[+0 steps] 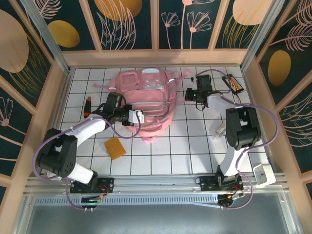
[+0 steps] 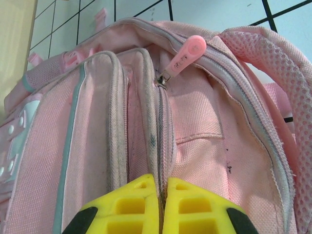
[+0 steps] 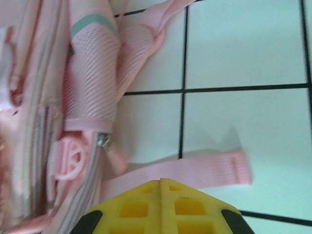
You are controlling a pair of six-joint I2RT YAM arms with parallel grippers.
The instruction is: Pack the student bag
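Left gripper (image 2: 162, 197), jaws pressed fully together, rests against the student bag (image 2: 209, 126); whether fabric is nipped between them cannot be told. The zip track (image 2: 163, 122) runs from the fingertips straight ahead, along the gripper's own line, to the pink pull (image 2: 187, 51) at its far end. Right gripper (image 3: 161, 195), likewise closed with nothing visibly held, stands just off the bag's side, a loose strap (image 3: 204, 168) immediately ahead. The left arm is judged the nearer to the zip.

Two white-and-black jointed arms (image 1: 87, 127) — looping purple cables (image 1: 275, 127), yellow waffle-moulded fingers (image 2: 129, 209) edged in black
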